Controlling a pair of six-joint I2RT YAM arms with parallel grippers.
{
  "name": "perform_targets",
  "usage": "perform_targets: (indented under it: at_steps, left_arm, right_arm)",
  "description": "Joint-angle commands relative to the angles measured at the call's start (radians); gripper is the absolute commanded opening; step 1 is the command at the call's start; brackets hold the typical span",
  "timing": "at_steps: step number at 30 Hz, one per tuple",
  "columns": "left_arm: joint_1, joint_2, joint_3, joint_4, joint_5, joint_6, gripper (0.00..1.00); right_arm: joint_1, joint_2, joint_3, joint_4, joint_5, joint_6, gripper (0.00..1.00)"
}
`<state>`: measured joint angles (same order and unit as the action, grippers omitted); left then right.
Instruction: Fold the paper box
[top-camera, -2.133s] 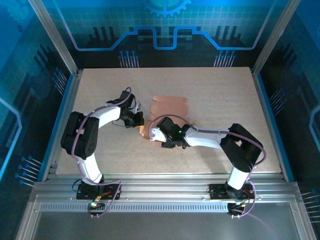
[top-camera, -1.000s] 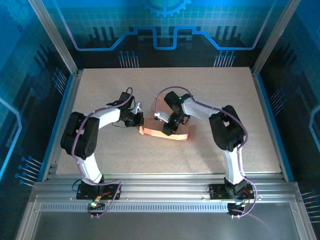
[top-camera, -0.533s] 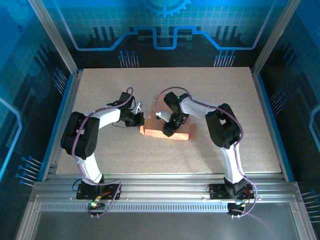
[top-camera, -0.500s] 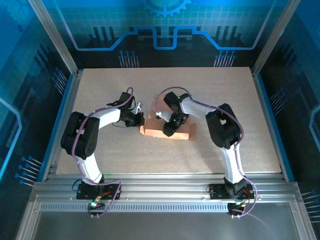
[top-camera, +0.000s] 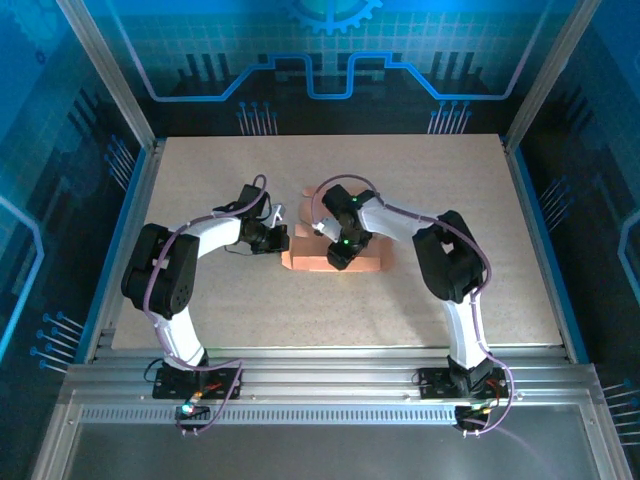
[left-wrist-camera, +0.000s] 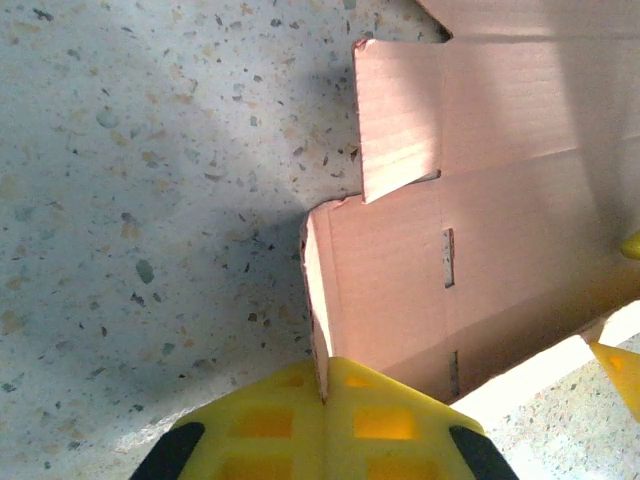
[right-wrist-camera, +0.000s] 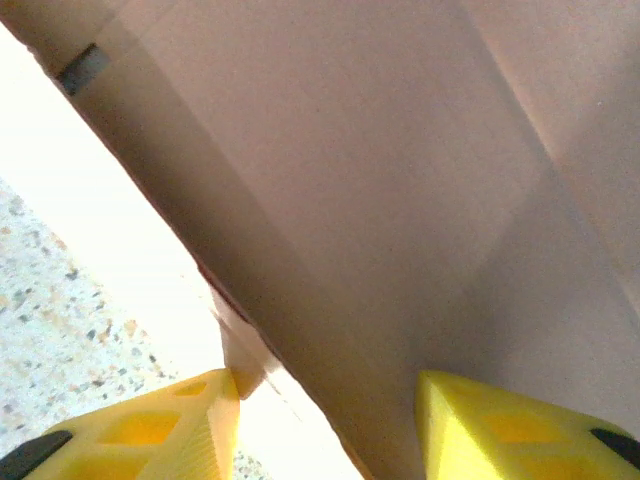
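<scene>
The paper box (top-camera: 365, 264) is salmon-pink cardboard, partly folded, lying mid-table between the two arms. In the left wrist view its creased panels (left-wrist-camera: 480, 260) with small slots spread to the right, and one thin upright edge runs into my left gripper (left-wrist-camera: 327, 385), which is shut on that edge. From above, the left gripper (top-camera: 279, 240) sits at the box's left end. My right gripper (top-camera: 340, 251) hovers over the box's middle. Up close its yellow fingers (right-wrist-camera: 170, 425) stand apart, and a shaded box panel (right-wrist-camera: 380, 180) slants across the right gripper (right-wrist-camera: 325, 420).
The speckled tabletop (top-camera: 240, 310) has free room in front of and behind the box. Metal frame posts (top-camera: 110, 90) and blue walls ring the table. The right arm's elbow (top-camera: 450, 255) bends just right of the box.
The right gripper's jaws have partly closed and it has shifted slightly over the box. The box has gone from a flat strip to a taller folded shape. The left gripper stays shut.
</scene>
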<state>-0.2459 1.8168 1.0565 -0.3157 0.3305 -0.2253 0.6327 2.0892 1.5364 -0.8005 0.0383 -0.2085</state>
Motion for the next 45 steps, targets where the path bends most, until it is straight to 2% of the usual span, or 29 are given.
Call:
perform_targets:
  at_steps: [1, 7, 10, 16, 20, 24, 31, 34, 36, 42, 45]
  left_arm:
    - [0.008, -0.005, -0.033, -0.098, -0.016, 0.045, 0.0]
    - [0.01, -0.001, -0.031, -0.096, -0.014, 0.044, 0.0]
    - [0.012, -0.002, -0.032, -0.098, -0.013, 0.044, 0.0]
    - [0.014, -0.002, -0.031, -0.101, -0.015, 0.044, 0.0]
    - [0.014, 0.0, -0.027, -0.102, -0.013, 0.044, 0.0]
    - [0.014, -0.01, -0.03, -0.103, -0.015, 0.048, 0.0]
    - [0.014, -0.009, -0.031, -0.097, -0.01, 0.049, 0.0]
    - [0.014, -0.013, -0.032, -0.1, -0.011, 0.052, 0.0]
    - [0.014, -0.016, -0.032, -0.1, -0.014, 0.052, 0.0]
    - [0.014, -0.038, -0.033, -0.098, -0.017, 0.039, 0.0]
    - [0.014, -0.056, -0.035, -0.093, -0.016, 0.031, 0.12]
  right_arm:
    - [0.033, 0.04, -0.033, 0.019, 0.228, 0.005, 0.5]
    - [0.062, 0.114, -0.036, 0.005, 0.332, -0.018, 0.49]
    - [0.064, 0.12, -0.038, 0.004, 0.328, -0.029, 0.49]
    - [0.057, -0.027, -0.03, 0.057, 0.092, -0.042, 0.51]
    - [0.055, -0.064, -0.006, 0.049, 0.017, -0.053, 0.52]
    - [0.048, -0.047, -0.032, 0.049, 0.045, -0.056, 0.52]
    - [0.039, 0.087, 0.008, -0.003, 0.207, -0.014, 0.51]
    - [0.047, 0.099, 0.004, 0.007, 0.257, -0.012, 0.5]
    - [0.053, 0.057, -0.022, 0.044, 0.243, -0.016, 0.49]
    - [0.042, -0.169, -0.088, 0.161, 0.085, 0.026, 0.53]
    - [0.011, -0.268, -0.127, 0.215, 0.028, 0.084, 0.56]
